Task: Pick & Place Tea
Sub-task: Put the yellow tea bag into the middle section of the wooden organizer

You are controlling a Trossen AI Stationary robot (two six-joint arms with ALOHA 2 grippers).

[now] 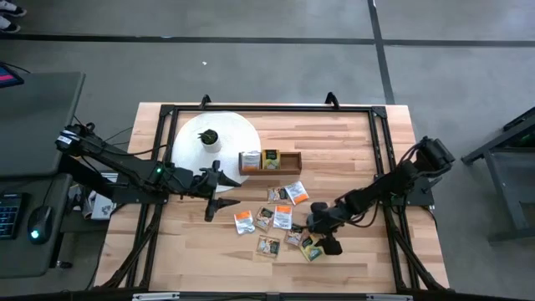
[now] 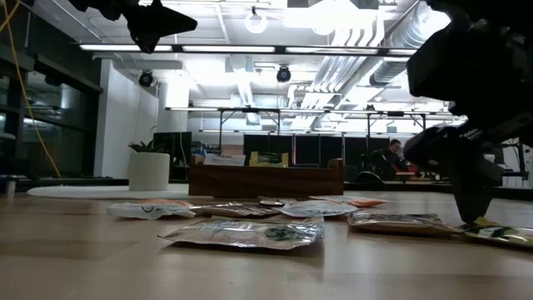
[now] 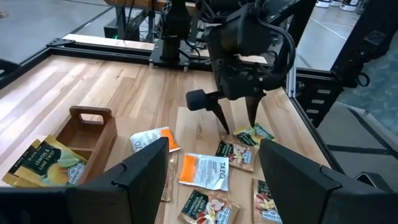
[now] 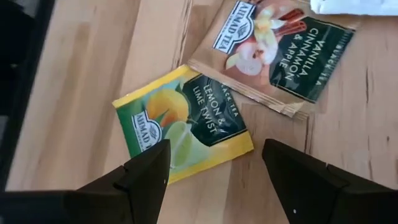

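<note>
Several small tea sachets lie flat on the wooden table [image 1: 351, 142], orange-and-white [image 1: 283, 216], brownish [image 4: 273, 53] and green-and-yellow. My right gripper [image 4: 214, 149] is open and points down low over one green-and-yellow sachet [image 4: 183, 124], a finger at either side of it; it also shows in the high view [image 1: 320, 237] and the low view [image 2: 470, 208]. My left gripper [image 1: 230, 191] is open and hangs well above the table, between the white disc and the sachets. The brown wooden box [image 1: 269, 161] holds at least three sachets. My right gripper comes from above with its fingertips [image 3: 222, 127] down near the table beside the green-and-yellow sachet's edges [image 3: 252, 134]. Whether they touch the sachet or the wood, I cannot tell. The sachet lies flat on the table.
The large white disc [image 1: 216, 142] with a small potted plant on it lies at the table's far left. A black frame [image 1: 267, 109] runs around the table's edges. Bare wood lies near the right and near edges. The room beyond shows in the low view.
</note>
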